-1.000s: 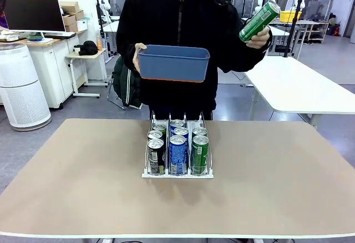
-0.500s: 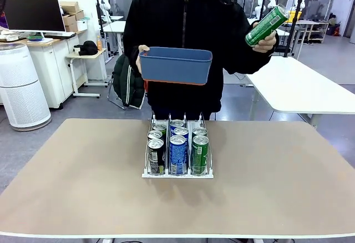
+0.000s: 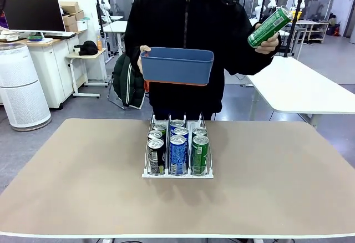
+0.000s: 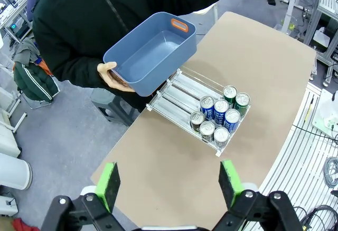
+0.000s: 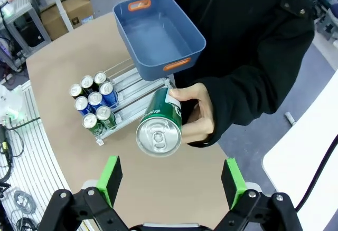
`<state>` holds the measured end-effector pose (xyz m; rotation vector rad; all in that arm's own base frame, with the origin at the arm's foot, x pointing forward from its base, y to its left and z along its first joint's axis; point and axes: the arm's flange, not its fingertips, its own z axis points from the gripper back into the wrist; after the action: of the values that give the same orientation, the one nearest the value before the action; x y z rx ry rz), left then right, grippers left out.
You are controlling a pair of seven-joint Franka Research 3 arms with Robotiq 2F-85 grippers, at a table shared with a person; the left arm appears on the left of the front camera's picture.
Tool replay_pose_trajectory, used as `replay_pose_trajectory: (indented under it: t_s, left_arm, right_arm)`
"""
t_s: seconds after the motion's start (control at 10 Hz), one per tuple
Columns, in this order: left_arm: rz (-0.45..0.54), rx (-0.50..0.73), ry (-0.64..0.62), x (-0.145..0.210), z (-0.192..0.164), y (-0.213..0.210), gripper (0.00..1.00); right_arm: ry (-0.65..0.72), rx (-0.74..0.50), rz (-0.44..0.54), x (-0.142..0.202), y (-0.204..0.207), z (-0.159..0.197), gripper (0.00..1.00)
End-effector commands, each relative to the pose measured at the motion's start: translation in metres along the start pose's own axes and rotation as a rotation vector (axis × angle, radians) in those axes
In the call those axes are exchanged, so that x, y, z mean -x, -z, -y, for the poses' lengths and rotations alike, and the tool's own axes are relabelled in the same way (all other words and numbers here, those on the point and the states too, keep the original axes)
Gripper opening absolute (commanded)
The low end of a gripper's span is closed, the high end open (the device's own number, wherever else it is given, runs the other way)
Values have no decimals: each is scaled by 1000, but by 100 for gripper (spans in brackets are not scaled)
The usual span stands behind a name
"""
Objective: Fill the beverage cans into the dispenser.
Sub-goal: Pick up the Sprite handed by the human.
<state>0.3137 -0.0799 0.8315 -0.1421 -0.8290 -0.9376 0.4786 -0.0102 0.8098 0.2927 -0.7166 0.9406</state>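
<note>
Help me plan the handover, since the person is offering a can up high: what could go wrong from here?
1. The green can sits tilted in the person's hand; the open right pincer might pinch fingers.
2. The dispenser holds eight cans crowded at its near end; inserting there could jam.
3. The blue tub hangs above the dispenser, possibly blocking the approach.

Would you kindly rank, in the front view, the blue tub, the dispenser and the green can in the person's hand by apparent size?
1. blue tub and dispenser: look alike, tub farther off, so unsure.
2. green can: clearly smallest.
</note>
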Motion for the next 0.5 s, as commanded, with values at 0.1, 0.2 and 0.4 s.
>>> replay_pose_trajectory:
  t_s: [0.1, 0.2, 0.4]
  left_arm:
    - [3, -5, -2, 1, -1, 0, 100]
    - [3, -5, -2, 1, -1, 0, 100]
    - [3, -5, -2, 1, -1, 0, 100]
  right_arm:
    - [10, 44, -52, -7, 25, -1, 100]
    - [-1, 23, -50, -7, 34, -4, 100]
    - [-6, -35, -46, -5, 41, -5, 100]
